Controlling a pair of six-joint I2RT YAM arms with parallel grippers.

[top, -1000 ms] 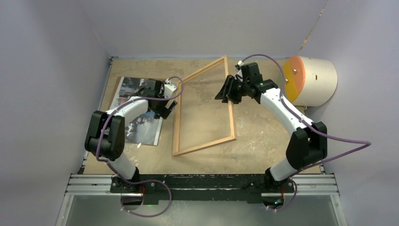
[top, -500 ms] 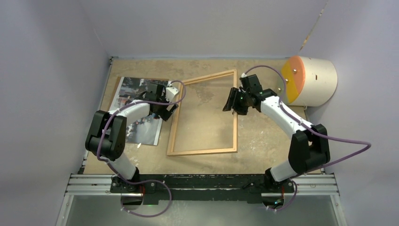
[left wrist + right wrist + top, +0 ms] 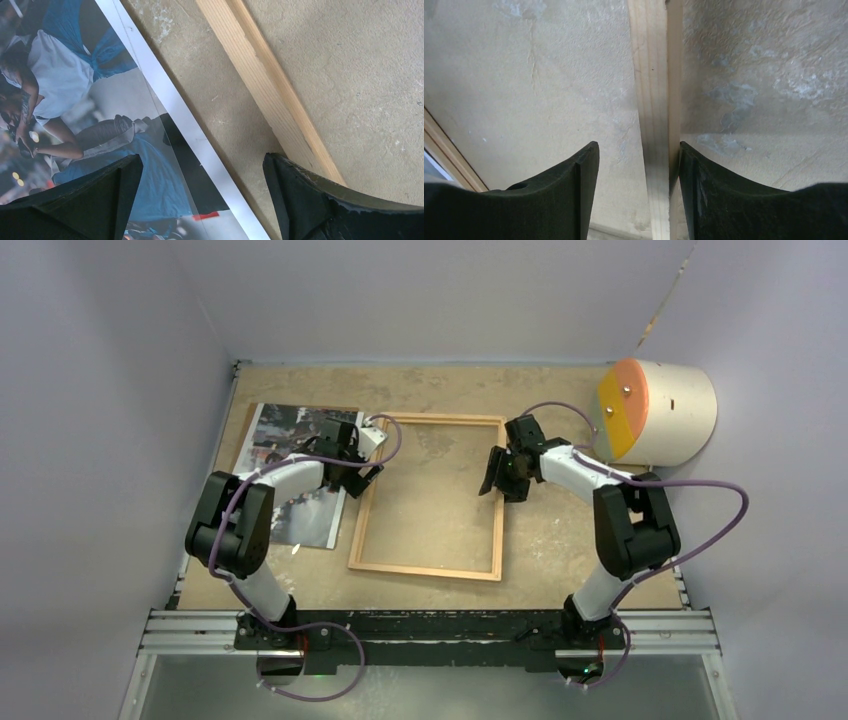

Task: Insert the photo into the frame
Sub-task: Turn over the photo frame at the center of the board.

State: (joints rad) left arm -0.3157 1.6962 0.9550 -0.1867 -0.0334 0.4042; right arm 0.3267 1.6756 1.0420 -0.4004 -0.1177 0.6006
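The frame (image 3: 366, 512), thin light wooden strips, lies flat on the middle of the table. The photo (image 3: 272, 432), a glossy print of people in blue and white, lies flat to its left, partly under my left arm. My left gripper (image 3: 358, 466) hangs open over the gap between the photo's white right border (image 3: 165, 90) and the frame's left strip (image 3: 260, 80), holding nothing. My right gripper (image 3: 497, 476) straddles the frame's right strip (image 3: 653, 75). Its jaws are open, with the right finger (image 3: 704, 180) against the strip and the left finger (image 3: 569, 185) apart from it.
A large pale cylinder with an orange face (image 3: 655, 410) lies at the back right corner. Lilac walls close the table at the left, back and right. A metal rail (image 3: 430, 632) carrying both arm bases runs along the near edge.
The frame, tilted up on one edge in the right gripper before, has swung down and now lies flat. The right gripper came down with it and its jaws widened. The left gripper barely shifted.
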